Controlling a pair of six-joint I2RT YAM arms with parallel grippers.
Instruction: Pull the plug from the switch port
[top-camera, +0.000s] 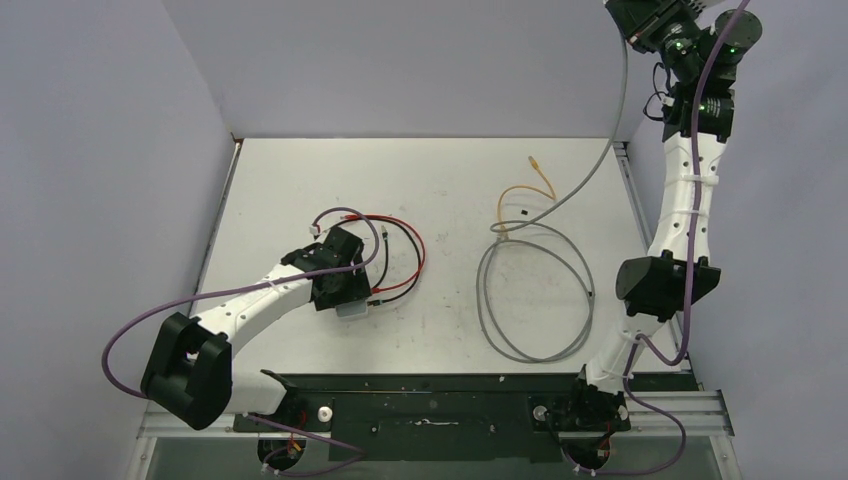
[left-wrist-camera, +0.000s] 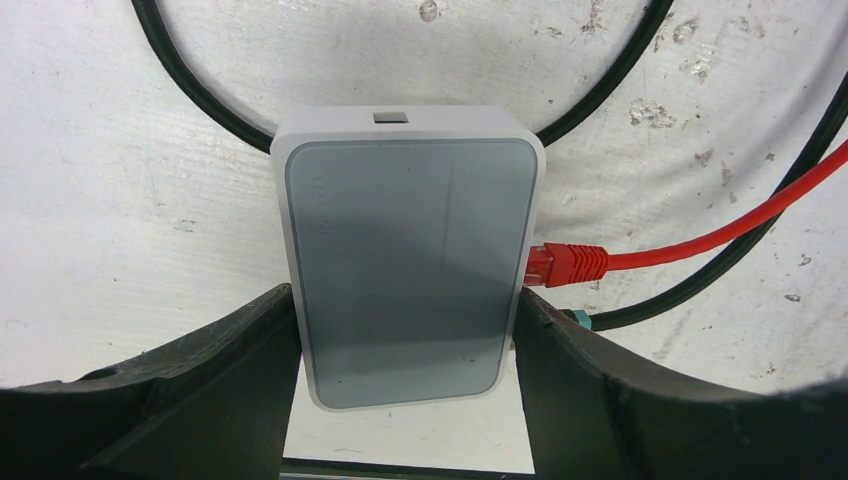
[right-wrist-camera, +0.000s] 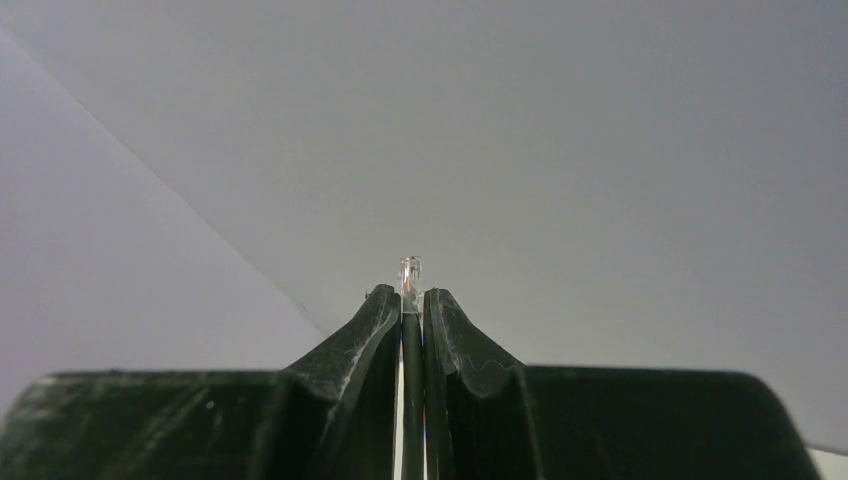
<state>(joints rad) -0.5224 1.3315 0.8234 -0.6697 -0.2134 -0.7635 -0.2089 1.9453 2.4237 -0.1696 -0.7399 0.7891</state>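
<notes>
The switch (left-wrist-camera: 405, 250), a flat pale grey box, lies on the white table between my left gripper's (left-wrist-camera: 405, 300) fingers, which press its two long sides. A red plug (left-wrist-camera: 565, 265) sits in a socket on its right edge. A black cable's teal end (left-wrist-camera: 582, 320) lies just below it, partly behind the right finger. In the top view the left gripper (top-camera: 345, 292) covers most of the switch (top-camera: 353, 310). My right gripper (right-wrist-camera: 410, 295) is raised high near the wall, shut on a dark cable with a clear plug (right-wrist-camera: 410, 270) poking past the tips.
A grey cable (top-camera: 530, 357) loops on the table's right half and rises toward the raised right arm (top-camera: 690, 200). An orange cable (top-camera: 520, 190) lies behind the loop. Red (top-camera: 418, 250) and black (top-camera: 385, 255) leads curl around the switch. Walls enclose the table on the left, the back and the right.
</notes>
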